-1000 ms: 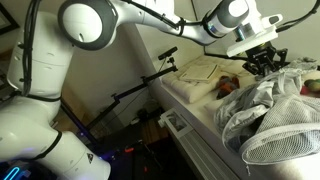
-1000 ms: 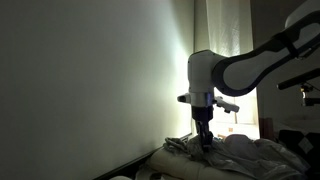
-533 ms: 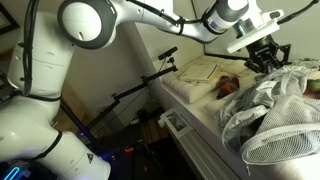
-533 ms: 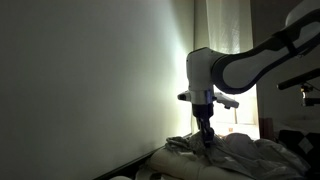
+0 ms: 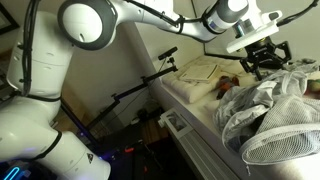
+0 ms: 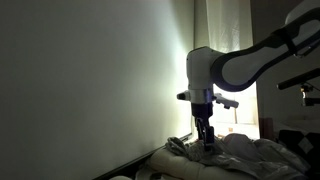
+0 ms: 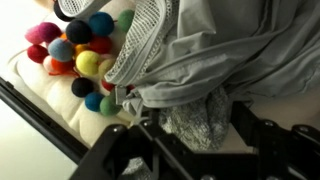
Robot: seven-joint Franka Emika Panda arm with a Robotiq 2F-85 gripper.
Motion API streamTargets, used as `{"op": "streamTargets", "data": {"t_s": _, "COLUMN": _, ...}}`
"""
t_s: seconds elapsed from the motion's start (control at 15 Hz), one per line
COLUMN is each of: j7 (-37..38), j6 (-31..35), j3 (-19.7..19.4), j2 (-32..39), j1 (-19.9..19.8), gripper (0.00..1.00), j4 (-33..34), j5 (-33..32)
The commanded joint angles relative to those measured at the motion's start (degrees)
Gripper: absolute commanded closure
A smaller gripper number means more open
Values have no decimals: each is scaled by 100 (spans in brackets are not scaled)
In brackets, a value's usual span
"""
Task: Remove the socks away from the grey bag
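The claw (image 5: 264,60) hangs over the top edge of the bag (image 5: 268,108). Its 2 fingers stand apart, so it is open. It seems to hold nothing, but the wrist view is blurry there. In that view a speckled grey bit of cloth (image 7: 200,122) lies right under the claw, next to the grey folds of the bag.

The socks (image 5: 228,87) are that speckled grey cloth. They lie outside the bag, just beside it. The claw is not touching them. It is right over them.

The bag lies slumped, with its white mesh (image 5: 285,142) facing the camera. In the wrist view some bright balls (image 7: 78,48) sit by the mesh.

How far along is the job? The socks are out of the bag, so that part is done. But they lie very close to it. What is left, I judge, is to go down to the socks, pinch them, carry them well away from the bag, and let go.
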Motion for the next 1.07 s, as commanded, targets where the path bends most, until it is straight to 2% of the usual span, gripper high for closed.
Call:
{"op": "streamTargets", "data": {"t_s": 0.0, "j7": -186, "j6": 41, "j3": 138, "j2": -115, "j1": -125, "gripper": 0, "j4": -56, "j5": 177}}
{"op": "streamTargets", "data": {"t_s": 0.07, "j7": -14, "j6": -15, "j3": 37, "j2": 6, "j1": -23, "gripper": 12, "j4": 18, "j5": 67}}
{"op": "streamTargets", "data": {"t_s": 0.13, "j7": -17, "j6": -14, "j3": 48, "j2": 6, "j1": -34, "gripper": 4, "j4": 18, "j5": 80}}
{"op": "streamTargets", "data": {"t_s": 0.2, "j7": -20, "j6": -14, "j3": 49, "j2": 6, "j1": -39, "gripper": 0, "j4": 18, "j5": 83}}
{"op": "streamTargets", "data": {"t_s": 1.0, "j7": -20, "j6": -12, "j3": 51, "j2": 6, "j1": -45, "gripper": 0, "j4": 18, "j5": 88}}
